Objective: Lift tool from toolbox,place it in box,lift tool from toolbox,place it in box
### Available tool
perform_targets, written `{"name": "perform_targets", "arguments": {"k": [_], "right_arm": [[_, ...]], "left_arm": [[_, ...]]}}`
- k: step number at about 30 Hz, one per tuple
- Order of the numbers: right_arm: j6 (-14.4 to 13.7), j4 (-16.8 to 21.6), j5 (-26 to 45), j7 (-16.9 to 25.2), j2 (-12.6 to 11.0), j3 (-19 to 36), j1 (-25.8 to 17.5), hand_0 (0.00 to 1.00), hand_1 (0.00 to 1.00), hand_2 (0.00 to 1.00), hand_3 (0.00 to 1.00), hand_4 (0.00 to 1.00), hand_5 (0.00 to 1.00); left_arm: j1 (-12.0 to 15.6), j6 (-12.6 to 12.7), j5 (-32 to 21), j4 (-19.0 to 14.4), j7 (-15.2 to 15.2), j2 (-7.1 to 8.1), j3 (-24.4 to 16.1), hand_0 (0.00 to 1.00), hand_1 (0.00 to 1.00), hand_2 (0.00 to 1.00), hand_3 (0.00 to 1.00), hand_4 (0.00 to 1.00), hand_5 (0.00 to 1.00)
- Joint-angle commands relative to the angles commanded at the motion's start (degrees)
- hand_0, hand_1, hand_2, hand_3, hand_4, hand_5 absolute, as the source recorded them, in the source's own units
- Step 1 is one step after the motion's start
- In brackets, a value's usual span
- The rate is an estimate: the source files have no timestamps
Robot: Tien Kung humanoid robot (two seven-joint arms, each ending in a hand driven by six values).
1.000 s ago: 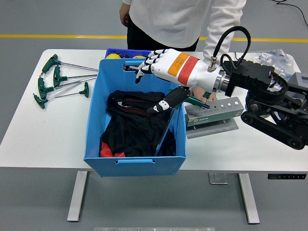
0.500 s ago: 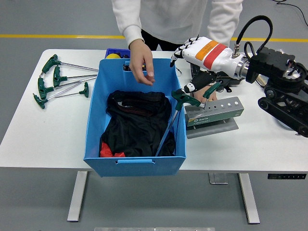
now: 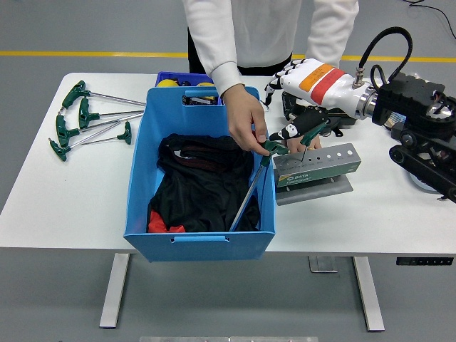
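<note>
A long T-handle tool (image 3: 251, 187) with a green handle leans inside the blue box (image 3: 199, 239), its top at the right wall. A person's hand (image 3: 246, 121) reaches into the box and grips that handle. My right hand (image 3: 283, 107), white with an orange band, hovers above the left end of the grey tool block (image 3: 317, 167). Its fingers are spread and hold nothing. One more green-handled tool (image 3: 311, 134) stands in the block, just by my thumb. My left hand is out of view.
Black cloth (image 3: 199, 185) fills the box floor. Several green T-handle wrenches (image 3: 85, 121) lie at the table's left. A small blue bin (image 3: 171, 78) stands behind the box. The person's other arm comes down behind my hand. My right arm (image 3: 420, 121) covers the table's right side.
My right hand has pulled back from over the box to above the tool block, leaving the tool leaning in the box. The person's hand has come down and taken hold of its handle.
</note>
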Motion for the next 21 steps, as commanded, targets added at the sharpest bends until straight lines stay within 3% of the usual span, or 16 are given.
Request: {"name": "perform_targets", "arguments": {"k": [21], "right_arm": [[0.1, -1.9, 1.1, 0.0, 0.3, -1.3, 0.0, 0.803, 0.673, 0.721, 0.578, 0.998, 0.699]], "left_arm": [[0.0, -0.1, -0.2, 0.0, -0.1, 0.02, 0.3, 0.745, 0.72, 0.783, 0.77, 0.731, 0.614]]}}
